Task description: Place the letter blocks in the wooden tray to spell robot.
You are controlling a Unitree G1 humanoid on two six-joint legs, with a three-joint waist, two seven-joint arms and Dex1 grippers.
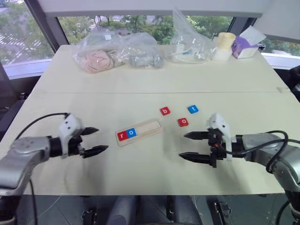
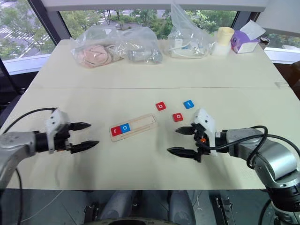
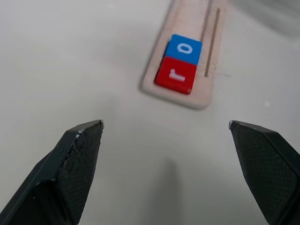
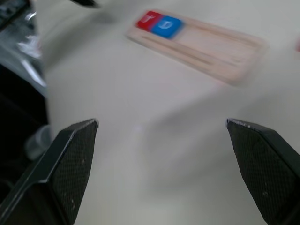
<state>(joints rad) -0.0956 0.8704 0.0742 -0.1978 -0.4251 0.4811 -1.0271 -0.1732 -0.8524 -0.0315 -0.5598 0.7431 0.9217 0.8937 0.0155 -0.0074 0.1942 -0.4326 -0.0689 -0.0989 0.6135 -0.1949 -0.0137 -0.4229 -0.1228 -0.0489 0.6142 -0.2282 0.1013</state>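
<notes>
Your wooden tray (image 1: 139, 132) holds r and o at its left; b (image 1: 165, 111) probably goes next. Both jaws spread, empty.

Contents of the clear plastic bags (image 1: 117, 55) at the desk's far edge too wrapped to identify. Wooden tray (image 4: 201, 42) smeared by motion blur in the right wrist view, the letters on its red block (image 4: 149, 20) and blue block (image 4: 168, 26) unreadable there. Far end of the tray cut off by the frame edge in the left wrist view.
</notes>
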